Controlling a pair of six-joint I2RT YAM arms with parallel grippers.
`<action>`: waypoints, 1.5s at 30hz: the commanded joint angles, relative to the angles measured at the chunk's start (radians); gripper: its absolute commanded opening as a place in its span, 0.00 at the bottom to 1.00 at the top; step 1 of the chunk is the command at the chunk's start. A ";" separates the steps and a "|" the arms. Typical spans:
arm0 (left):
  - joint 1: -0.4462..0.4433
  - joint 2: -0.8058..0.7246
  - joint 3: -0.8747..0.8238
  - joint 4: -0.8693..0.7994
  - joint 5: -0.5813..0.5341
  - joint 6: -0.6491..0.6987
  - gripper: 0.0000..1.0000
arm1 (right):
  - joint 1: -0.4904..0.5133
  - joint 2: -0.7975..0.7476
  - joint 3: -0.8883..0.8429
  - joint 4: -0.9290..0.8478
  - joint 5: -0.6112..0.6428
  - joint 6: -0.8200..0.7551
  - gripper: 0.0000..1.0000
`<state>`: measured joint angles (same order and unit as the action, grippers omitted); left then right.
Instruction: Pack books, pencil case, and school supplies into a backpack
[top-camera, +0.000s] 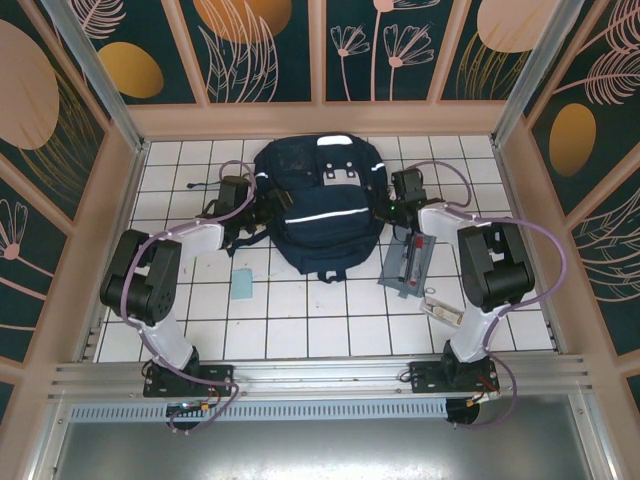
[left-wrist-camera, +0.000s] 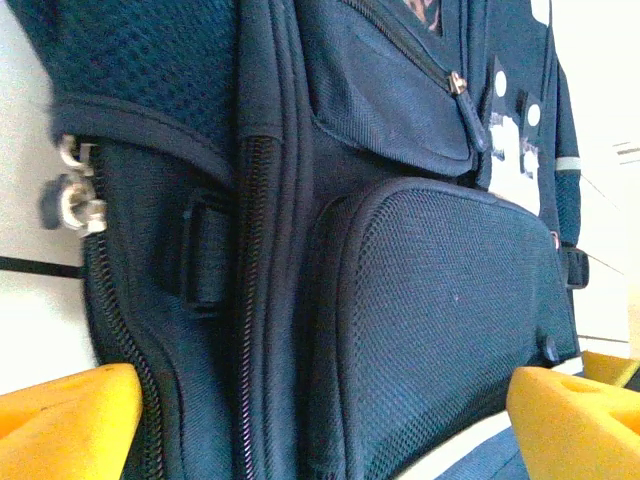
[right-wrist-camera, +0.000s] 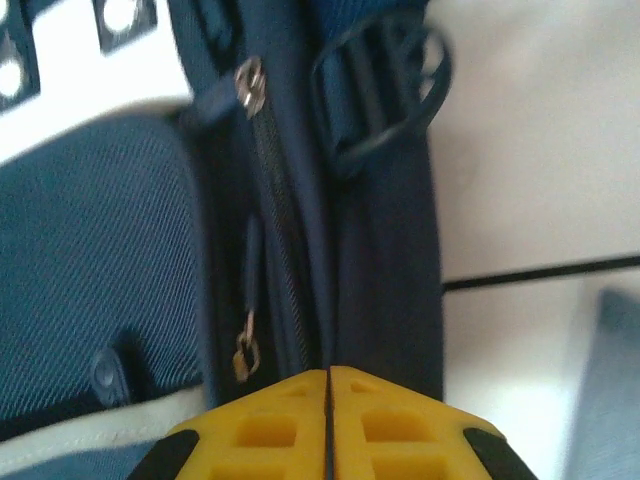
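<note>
Between left gripper and right gripper lies the backpack.

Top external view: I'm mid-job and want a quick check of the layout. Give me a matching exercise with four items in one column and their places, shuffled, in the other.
Items:
1. backpack
2. pencil case
3. light-blue flat piece
4. beige oblong piece

Places:
A. on the tiles just off the backpack's near-left corner, beside the left arm
B. closest to the right arm's base
C. middle of the table, between both arms
D. next to the backpack's right side

Pairs: 1-C, 2-D, 3-A, 4-B
</note>
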<state>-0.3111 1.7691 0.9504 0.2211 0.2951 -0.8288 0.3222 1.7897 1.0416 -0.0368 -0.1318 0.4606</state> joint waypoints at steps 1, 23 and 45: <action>0.000 0.083 0.089 0.057 0.028 -0.011 0.94 | 0.078 -0.058 -0.085 0.060 -0.020 0.076 0.10; -0.037 0.031 0.374 -0.388 -0.122 0.308 0.92 | 0.029 -0.030 0.299 -0.372 0.021 -0.279 0.18; -0.056 0.156 0.203 -0.259 -0.043 0.220 0.94 | 0.054 0.207 0.421 -0.425 0.005 -0.640 0.40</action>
<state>-0.3721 1.8671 1.1561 -0.0029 0.2611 -0.6174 0.3576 1.9888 1.4578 -0.4679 -0.1177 -0.1345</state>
